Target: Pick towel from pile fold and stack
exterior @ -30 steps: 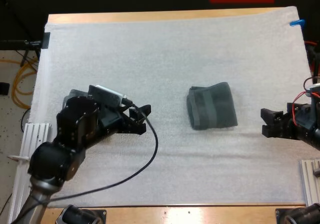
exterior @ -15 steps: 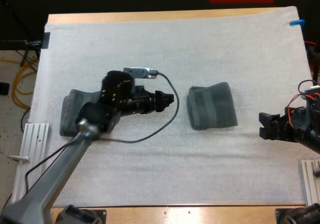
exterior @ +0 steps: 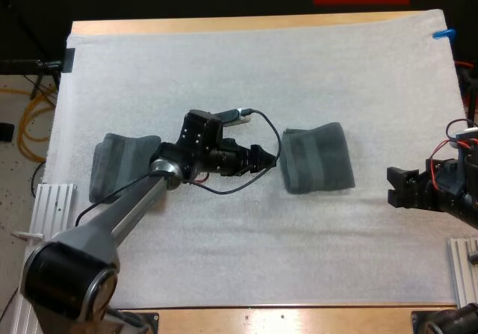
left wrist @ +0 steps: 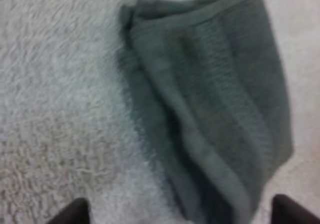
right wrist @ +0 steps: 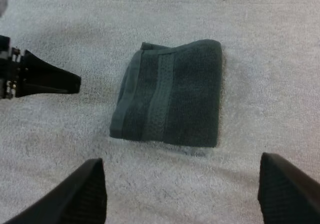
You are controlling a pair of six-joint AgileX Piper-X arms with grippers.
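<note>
A folded dark grey-green towel (exterior: 316, 158) lies flat on the white mat (exterior: 246, 65), right of centre. My left gripper (exterior: 263, 158) reaches in low from the left, its tips just short of that towel's left edge. In the left wrist view the towel (left wrist: 210, 108) is close, and my left gripper (left wrist: 182, 215) stands open, its fingertips (left wrist: 75, 211) wide apart at the near edge. A second dark towel (exterior: 123, 164) sits at the mat's left, partly behind my left arm. My right gripper (exterior: 399, 187) rests open near the right edge; my right gripper (right wrist: 185, 194) faces the towel (right wrist: 170, 96), with the left gripper (right wrist: 50, 78) beside it.
The wooden table edge (exterior: 246, 23) runs along the far side of the mat. Metal rails (exterior: 52, 199) sit off the mat's left side and at the lower right (exterior: 463, 263). Bare mat lies in front of and behind the towels.
My left arm has swung away from the left towel and stretched rightward, bringing its gripper up to the middle towel's left edge. The right arm has barely moved.
</note>
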